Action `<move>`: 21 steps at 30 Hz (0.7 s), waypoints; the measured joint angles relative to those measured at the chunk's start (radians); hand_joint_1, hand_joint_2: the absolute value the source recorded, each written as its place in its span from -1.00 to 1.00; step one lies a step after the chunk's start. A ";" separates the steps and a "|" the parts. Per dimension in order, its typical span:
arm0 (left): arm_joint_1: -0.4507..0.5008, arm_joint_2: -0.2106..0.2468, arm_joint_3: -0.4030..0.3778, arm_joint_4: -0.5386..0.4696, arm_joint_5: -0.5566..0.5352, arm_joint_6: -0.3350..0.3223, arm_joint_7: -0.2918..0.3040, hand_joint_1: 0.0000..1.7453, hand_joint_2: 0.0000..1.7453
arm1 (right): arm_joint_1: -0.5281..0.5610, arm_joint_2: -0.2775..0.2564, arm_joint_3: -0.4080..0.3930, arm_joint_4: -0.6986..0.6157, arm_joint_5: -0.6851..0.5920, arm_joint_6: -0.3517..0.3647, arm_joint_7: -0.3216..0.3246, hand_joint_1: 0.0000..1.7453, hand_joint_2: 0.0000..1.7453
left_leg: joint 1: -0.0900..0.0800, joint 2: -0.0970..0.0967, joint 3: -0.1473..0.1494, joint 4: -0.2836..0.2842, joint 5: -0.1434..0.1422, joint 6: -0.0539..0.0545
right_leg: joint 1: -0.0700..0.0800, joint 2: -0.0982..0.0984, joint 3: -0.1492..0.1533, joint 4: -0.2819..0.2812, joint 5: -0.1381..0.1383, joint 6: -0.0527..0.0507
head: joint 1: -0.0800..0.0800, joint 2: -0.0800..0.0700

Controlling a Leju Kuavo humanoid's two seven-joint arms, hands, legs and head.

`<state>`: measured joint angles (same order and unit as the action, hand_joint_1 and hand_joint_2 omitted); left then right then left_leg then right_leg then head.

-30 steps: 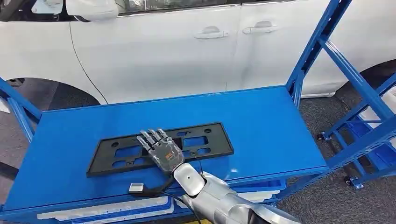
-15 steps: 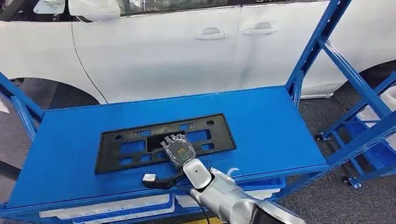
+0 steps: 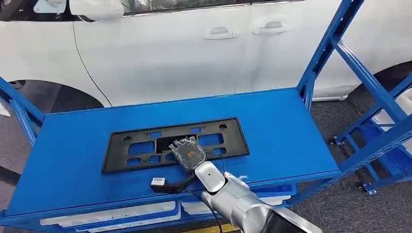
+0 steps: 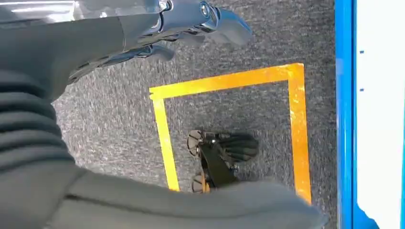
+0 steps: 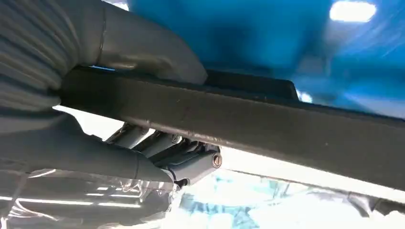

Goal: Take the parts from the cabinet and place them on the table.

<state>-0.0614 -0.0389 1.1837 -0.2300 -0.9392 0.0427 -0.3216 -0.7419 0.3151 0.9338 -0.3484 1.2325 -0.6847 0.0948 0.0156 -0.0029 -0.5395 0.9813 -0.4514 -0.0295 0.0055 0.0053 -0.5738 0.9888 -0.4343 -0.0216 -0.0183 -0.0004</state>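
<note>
Over the last second the black licence plate frame (image 3: pixel 176 144) has slid further onto the blue tabletop (image 3: pixel 272 131), away from the near edge, and now lies flat near its middle. The right hand (image 3: pixel 188 151) has only now closed on its near rail: in the right wrist view the thumb (image 5: pixel 143 47) sits on one face of the bar (image 5: pixel 267 121) and the fingers (image 5: pixel 157 145) curl under the other. The left hand (image 4: pixel 186 21) hangs over the carpet, fingers loosely apart and holding nothing.
</note>
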 joint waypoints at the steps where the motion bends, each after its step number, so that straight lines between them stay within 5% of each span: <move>1: 0.000 0.001 0.005 0.000 0.006 0.000 -0.005 -1.00 1.00 | 0.003 -0.001 -0.036 -0.031 0.007 -0.001 -0.030 1.00 1.00 | 0.004 0.001 -0.005 0.013 -0.011 -0.005 | -0.007 -0.003 0.004 -0.008 0.006 -0.005 | -0.002 0.000; 2: -0.001 0.000 0.010 0.000 0.008 0.000 -0.008 -1.00 1.00 | 0.006 -0.001 -0.076 -0.063 0.002 -0.002 -0.075 1.00 1.00 | 0.003 0.001 -0.022 0.051 -0.040 -0.007 | -0.009 -0.002 0.004 -0.010 0.007 -0.010 | -0.003 0.000; 5: -0.001 -0.001 0.025 0.000 0.030 -0.010 -0.029 -1.00 1.00 | 0.034 -0.001 -0.226 -0.180 -0.077 -0.007 -0.266 1.00 1.00 | 0.007 0.001 -0.132 0.290 -0.150 -0.018 | -0.007 -0.002 0.002 -0.009 0.006 -0.013 | -0.003 0.000; 6: -0.001 -0.001 0.034 0.000 0.039 -0.014 -0.039 -1.00 1.00 | 0.045 -0.001 -0.279 -0.222 -0.136 -0.006 -0.332 1.00 1.00 | 0.007 0.001 -0.158 0.337 -0.155 -0.020 | -0.006 -0.003 0.002 -0.008 0.006 -0.013 | -0.003 0.000; 8: -0.001 -0.001 0.047 0.000 0.055 -0.026 -0.068 -1.00 1.00 | 0.070 -0.005 -0.346 -0.324 -0.302 0.023 -0.421 1.00 1.00 | 0.007 0.002 -0.129 0.264 -0.091 -0.020 | -0.007 -0.003 0.004 -0.005 0.003 -0.009 | -0.003 0.000; 10: -0.001 -0.001 0.065 0.000 0.082 -0.038 -0.118 -1.00 1.00 | 0.109 -0.021 -0.398 -0.509 -0.580 0.123 -0.525 1.00 1.00 | 0.009 0.002 -0.041 0.075 0.003 -0.017 | -0.009 -0.002 0.005 0.004 -0.004 -0.002 | -0.003 0.000; 11: -0.002 -0.001 0.074 0.000 0.096 -0.055 -0.139 -1.00 1.00 | 0.136 -0.032 -0.414 -0.603 -0.707 0.171 -0.570 1.00 1.00 | 0.009 0.001 -0.018 0.027 -0.002 -0.016 | -0.007 -0.002 0.002 0.007 -0.007 0.004 | -0.003 0.000; 12: -0.004 -0.001 0.084 0.000 0.110 -0.076 -0.158 -1.00 1.00 | 0.167 -0.048 -0.430 -0.709 -0.835 0.218 -0.610 1.00 1.00 | 0.003 -0.003 -0.018 0.017 -0.001 -0.001 | -0.001 -0.002 -0.004 0.014 -0.009 0.009 | -0.002 0.000; 16: -0.002 -0.001 0.118 0.000 0.142 -0.147 -0.196 -1.00 1.00 | 0.268 -0.117 -0.484 -1.074 -1.228 0.460 -0.701 1.00 1.00 | 0.005 -0.004 -0.024 0.016 0.004 0.027 | -0.006 -0.001 -0.007 0.013 -0.021 0.033 | -0.003 0.000; 17: -0.003 -0.002 0.120 0.000 0.141 -0.150 -0.196 -1.00 1.00 | 0.283 -0.143 -0.495 -1.143 -1.301 0.558 -0.717 1.00 1.00 | 0.004 -0.003 -0.023 0.016 0.007 0.033 | -0.009 -0.002 -0.018 0.044 -0.042 0.039 | 0.000 0.000; 19: -0.004 -0.001 0.121 0.000 0.133 -0.149 -0.195 -1.00 1.00 | 0.335 -0.192 -0.524 -1.286 -1.383 0.759 -0.776 1.00 1.00 | 0.003 -0.001 -0.026 0.016 0.009 0.041 | -0.010 -0.002 -0.089 0.198 -0.126 0.047 | 0.001 0.000; 21: -0.006 -0.001 0.125 0.000 0.132 -0.134 -0.187 -1.00 1.00 | 0.392 -0.212 -0.541 -1.372 -1.394 0.864 -0.780 1.00 1.00 | 0.000 -0.001 -0.028 0.017 0.009 0.042 | -0.010 -0.002 -0.155 0.341 -0.174 0.050 | 0.001 0.000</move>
<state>-0.0672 -0.0397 1.3092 -0.2300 -0.8072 -0.0909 -0.5082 -0.3497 0.1028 0.3926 -1.7204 -0.1614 0.1790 -0.6855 0.0160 -0.0036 -0.5670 0.9983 -0.4428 0.0121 -0.0047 0.0030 -0.7288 1.3301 -0.6083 0.0284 -0.0172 0.0000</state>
